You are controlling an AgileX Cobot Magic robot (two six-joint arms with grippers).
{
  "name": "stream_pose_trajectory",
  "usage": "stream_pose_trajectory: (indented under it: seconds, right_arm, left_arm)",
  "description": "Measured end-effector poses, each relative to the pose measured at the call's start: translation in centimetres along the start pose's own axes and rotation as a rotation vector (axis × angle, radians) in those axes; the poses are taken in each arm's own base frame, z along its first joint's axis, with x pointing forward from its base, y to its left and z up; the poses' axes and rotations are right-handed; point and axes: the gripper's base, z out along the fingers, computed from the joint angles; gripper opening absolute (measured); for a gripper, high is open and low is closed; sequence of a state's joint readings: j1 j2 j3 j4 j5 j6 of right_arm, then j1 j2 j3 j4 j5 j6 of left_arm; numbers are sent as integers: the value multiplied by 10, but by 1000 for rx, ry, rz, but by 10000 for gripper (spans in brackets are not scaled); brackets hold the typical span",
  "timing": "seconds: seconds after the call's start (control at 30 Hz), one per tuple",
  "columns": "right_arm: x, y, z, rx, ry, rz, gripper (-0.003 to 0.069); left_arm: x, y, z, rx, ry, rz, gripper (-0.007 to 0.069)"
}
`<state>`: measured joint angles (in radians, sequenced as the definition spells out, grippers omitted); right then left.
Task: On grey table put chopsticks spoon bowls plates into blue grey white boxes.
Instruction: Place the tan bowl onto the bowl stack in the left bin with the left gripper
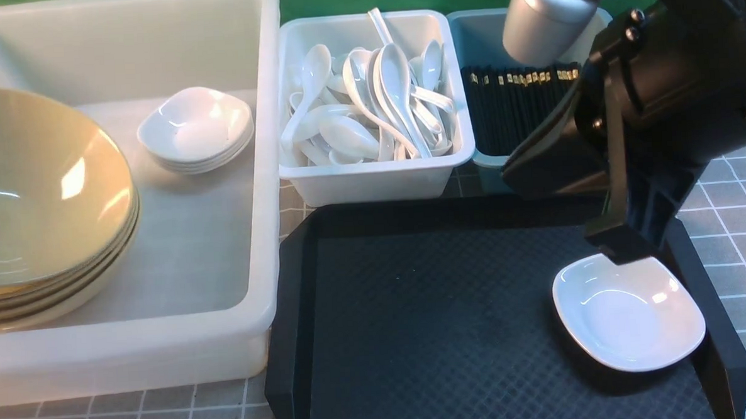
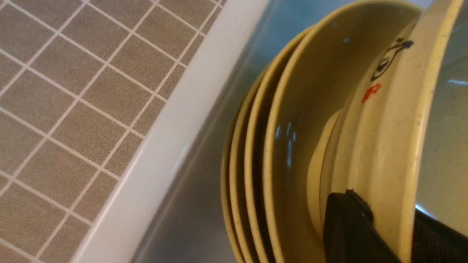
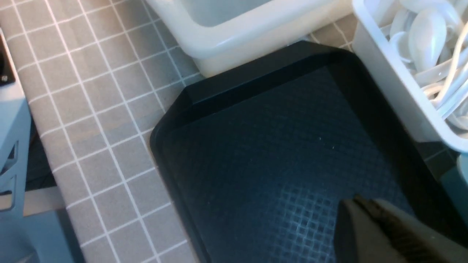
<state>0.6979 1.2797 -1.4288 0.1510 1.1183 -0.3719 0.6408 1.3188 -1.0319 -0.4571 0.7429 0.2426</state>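
Partly cut off: the large translucent white plastic box [image 1: 256, 196] runs out of the front view on the robot's left.
Olive-yellow bowls: a nested stack of wide, round, glossy bowls [image 1: 117, 265] sits inside that box, its outer side cropped; the count is hard to make out. The top bowl [image 2: 395, 146] leans within the stack in the left wrist view, a dark mark and a red one on its outer wall.
Left gripper: black, out of the front view; its fingers [image 2: 347, 223] pinch the wall of the top bowl [image 1: 44, 180], though the inner finger is mostly hidden behind the rim.
Small white dishes: a short stack of glossy, rounded-square plates [image 1: 196, 126] rests in the large box, apart from the bowls. A single matching plate [image 1: 629, 311] lies on the black textured tray [image 1: 416, 333], near its right side.
Right gripper: black [image 3: 369, 210], pressed together and holding nothing visible, its tips blurred; in the front view it hangs over the tray and overlaps the single plate's far edge.
Spoons: white glossy ceramic spoons [image 1: 396, 82] lie jumbled in the pale whitish plastic box [image 1: 371, 178]; those beneath are hidden.
Chopsticks: thin black sticks with gold bands [image 1: 519, 102] fill the teal-blue plastic box [image 1: 484, 22], partly covered by the right arm.
Desk: grey, with a white grid [image 1: 193, 412], showing around tray and boxes.
Unclear: a bluish part [image 3: 18, 146] at the right wrist view's edge.
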Motion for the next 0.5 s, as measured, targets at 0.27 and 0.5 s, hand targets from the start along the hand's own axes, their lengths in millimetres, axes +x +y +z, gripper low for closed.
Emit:
stream_pose_trajectory:
  seconds: [0.27,0.5]
  right_arm:
    - [1,0,0,-6,14,-17,45]
    - [1,1,0,-6,16,-22,45]
  left_arm:
    - [0,5,10,-21,24,56,162]
    - [2,6,5,-44,39,107,496]
